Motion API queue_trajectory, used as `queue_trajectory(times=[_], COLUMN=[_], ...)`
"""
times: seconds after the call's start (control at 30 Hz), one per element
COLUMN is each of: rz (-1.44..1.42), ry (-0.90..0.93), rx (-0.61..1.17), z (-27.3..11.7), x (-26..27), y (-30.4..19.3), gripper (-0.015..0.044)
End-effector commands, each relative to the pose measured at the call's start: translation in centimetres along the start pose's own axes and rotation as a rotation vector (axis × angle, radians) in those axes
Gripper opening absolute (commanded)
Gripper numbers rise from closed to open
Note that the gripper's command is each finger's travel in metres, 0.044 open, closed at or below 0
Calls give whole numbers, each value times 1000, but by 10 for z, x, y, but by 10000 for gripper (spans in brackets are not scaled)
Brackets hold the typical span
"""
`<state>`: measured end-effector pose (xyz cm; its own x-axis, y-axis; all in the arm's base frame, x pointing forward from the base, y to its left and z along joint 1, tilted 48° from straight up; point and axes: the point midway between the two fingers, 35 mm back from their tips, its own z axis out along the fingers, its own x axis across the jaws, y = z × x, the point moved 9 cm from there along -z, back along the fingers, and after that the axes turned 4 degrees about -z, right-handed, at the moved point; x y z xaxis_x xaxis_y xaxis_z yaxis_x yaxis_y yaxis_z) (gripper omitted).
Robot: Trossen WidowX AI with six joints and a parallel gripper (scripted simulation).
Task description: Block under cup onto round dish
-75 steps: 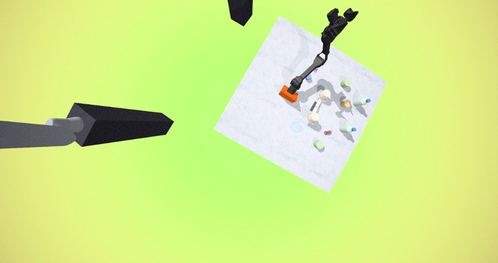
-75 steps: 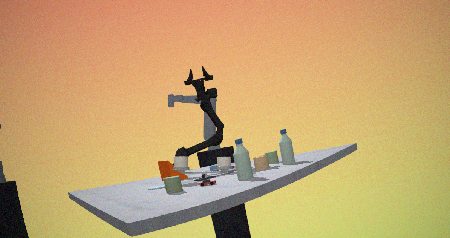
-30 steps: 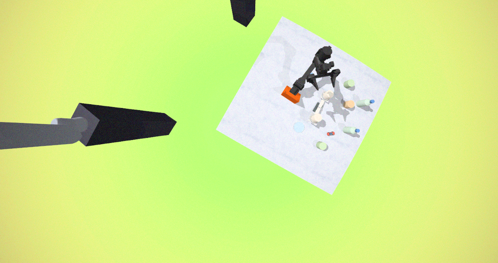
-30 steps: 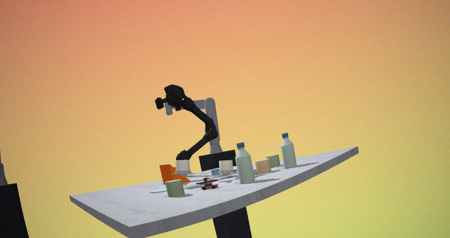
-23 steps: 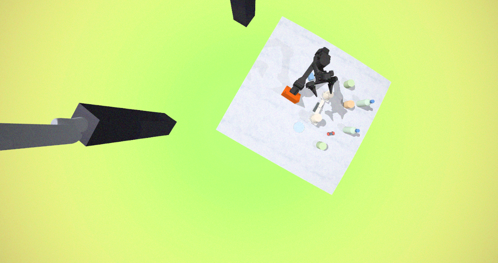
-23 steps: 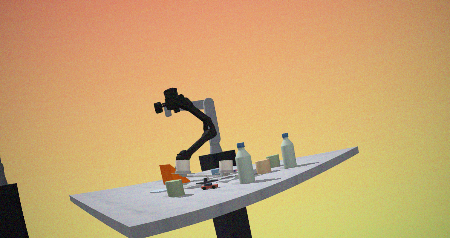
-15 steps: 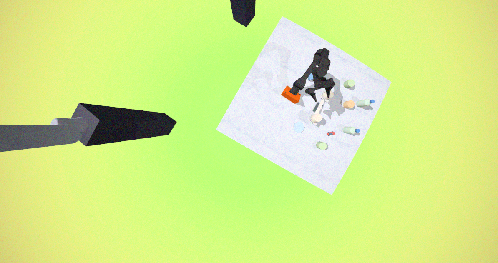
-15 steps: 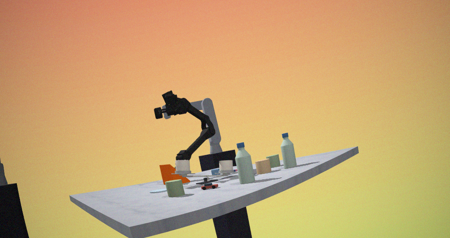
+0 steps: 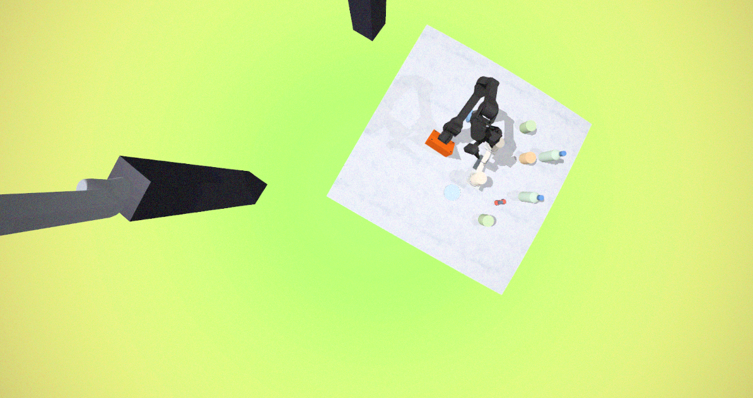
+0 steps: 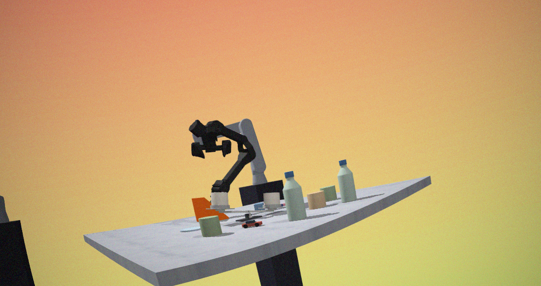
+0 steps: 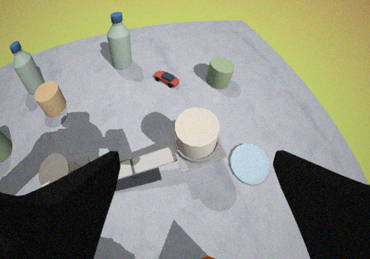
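Now, gripper [image 10: 210, 149]: hanging high above the balance [image 11: 148, 166], jaws spread wide, holding nothing.
Near cup [image 11: 196, 133]: sitting upright on the balance end beside the dish [image 11: 250, 163].
Far cup [image 10: 271, 199]: standing on the balance's other end.
Block: hiding from view, cannot tell under which cup.
Dish: lying just beside the balance, bearing nothing.

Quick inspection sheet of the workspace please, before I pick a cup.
Surface: grey table, crowded.
Job's things: two cream cups upright on the balance; pale blue dish beside the nearer cup; block not visible.
Clutter: two bottles, two green cylinders, a tan one, red toy car.
Gripper: open, empty, high above the balance.
Cables: nothing seen.
Surroundings: dark posts off the table.
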<state>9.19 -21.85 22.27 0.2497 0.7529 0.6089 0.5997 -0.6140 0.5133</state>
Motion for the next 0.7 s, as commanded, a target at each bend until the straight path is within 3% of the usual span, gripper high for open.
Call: queue_trajectory(times=[0.0, 0.23, 0.67], rz=[-57, -139, -262], ry=[121, 293, 323], rx=[64, 126, 181], z=[16, 33, 44], x=[6, 18, 27], y=[-11, -24, -15], gripper=[440, 440, 440])
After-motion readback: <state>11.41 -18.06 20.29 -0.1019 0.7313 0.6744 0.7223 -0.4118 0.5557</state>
